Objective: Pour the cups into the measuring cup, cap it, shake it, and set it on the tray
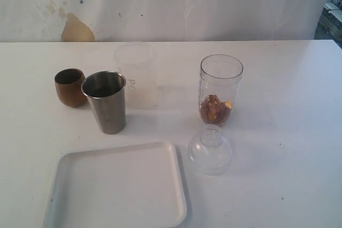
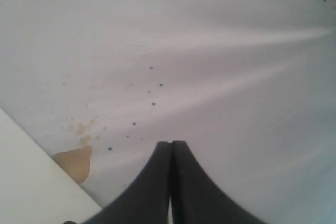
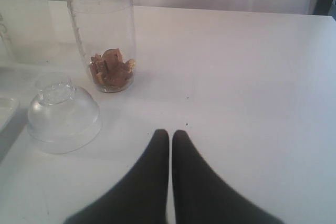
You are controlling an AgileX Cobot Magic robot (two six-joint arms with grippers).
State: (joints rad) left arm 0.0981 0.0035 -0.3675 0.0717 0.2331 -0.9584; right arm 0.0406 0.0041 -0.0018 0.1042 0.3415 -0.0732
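Behind your work area you see a wrinkled white cloth backdrop (image 1: 214, 4) that comes down to the far edge of the flat white table (image 1: 299, 132). On the left of the cloth there is a yellow-brown stain (image 1: 76, 29) with paler spots above it, and some small dark specks (image 2: 153, 104). At the far right edge a dark cluttered corner (image 1: 334, 12) shows. The light is soft and even, and the shadows on the table are faint.

Bare white tabletop (image 1: 294, 132) is stretching free right of the tall clear plastic measuring cylinder (image 1: 220, 78); the clear domed lid (image 1: 210, 150) is crowding the lane beside the flat white tray (image 1: 117, 185).
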